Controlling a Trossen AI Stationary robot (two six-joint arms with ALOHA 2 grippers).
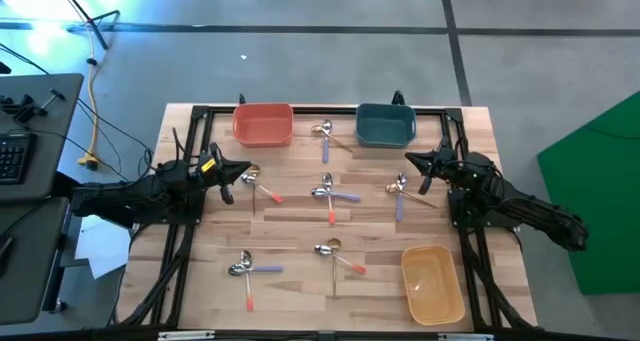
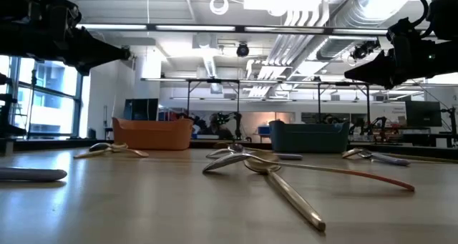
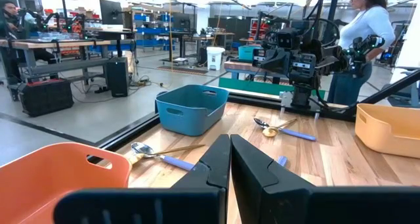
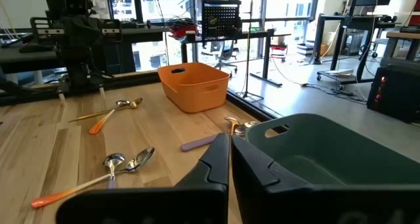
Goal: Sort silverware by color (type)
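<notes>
While the high view is showing shiny little spoons [image 1: 330, 193] lying scattered on the wooden table [image 1: 300, 231], wrist views are showing both dark claws, left [image 3: 230, 159] and right [image 4: 230, 159], pinched together, holding nothing.

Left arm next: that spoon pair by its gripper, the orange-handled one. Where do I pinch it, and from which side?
Likely best mid-handle on the orange-handled spoon, coming straight down from above. It lies flat, its thin handle runs out clear toward the table's middle, while its bowl crowds the gold spoon. The left gripper is beside that bowl end, fingers closed.
</notes>
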